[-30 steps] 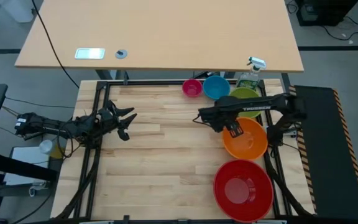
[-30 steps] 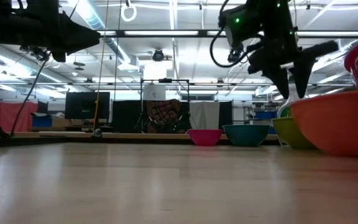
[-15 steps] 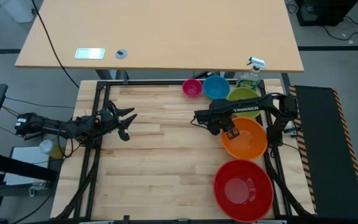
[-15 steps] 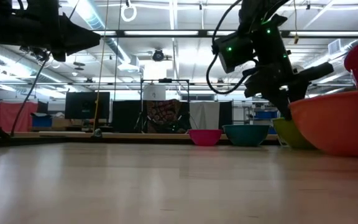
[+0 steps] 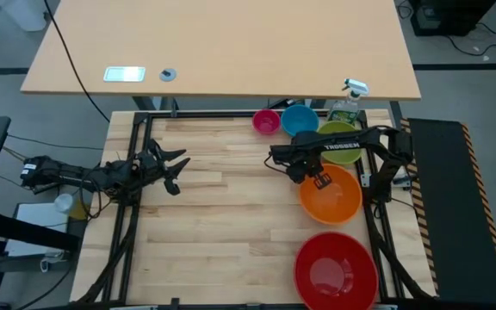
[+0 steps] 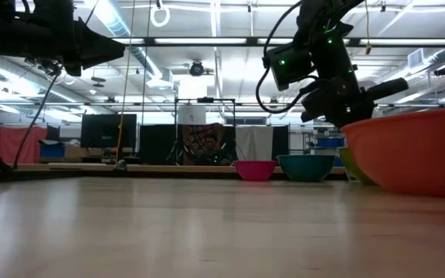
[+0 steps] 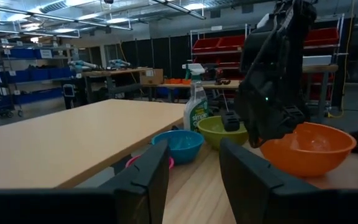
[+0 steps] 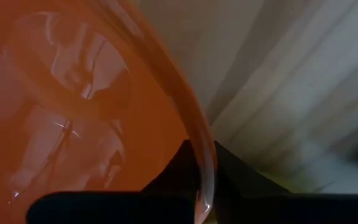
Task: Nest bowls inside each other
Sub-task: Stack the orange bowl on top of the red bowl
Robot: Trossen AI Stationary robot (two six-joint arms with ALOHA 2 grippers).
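The orange bowl (image 5: 332,198) stands at the table's right side, with my right gripper (image 5: 319,178) shut on its far-left rim. The red bowl (image 5: 335,269) stands just nearer, by the near right corner. Along the far edge stand the lime green bowl (image 5: 341,139), the blue bowl (image 5: 300,120) and the pink bowl (image 5: 266,121), each on its base. My left gripper (image 5: 175,168) hangs open over the table's left side, far from all the bowls. My right gripper pinches the orange bowl's rim (image 8: 205,177) on its far-left side, one finger inside the bowl (image 8: 169,171) and one outside (image 8: 244,177). The fingers come steeply from above, pointing down. In the low view the bowl (image 6: 408,154) sits upright with its base low on the table.
A clear spray bottle (image 5: 348,102) stands at the far right corner behind the green bowl. A black frame (image 5: 136,138) runs round the wooden table. The table's middle and left (image 5: 222,215) are bare wood.
My right gripper has sunk onto the orange bowl's far-left rim and shut on it. The bowl has then slid a little toward the table's left, away from the red bowl.
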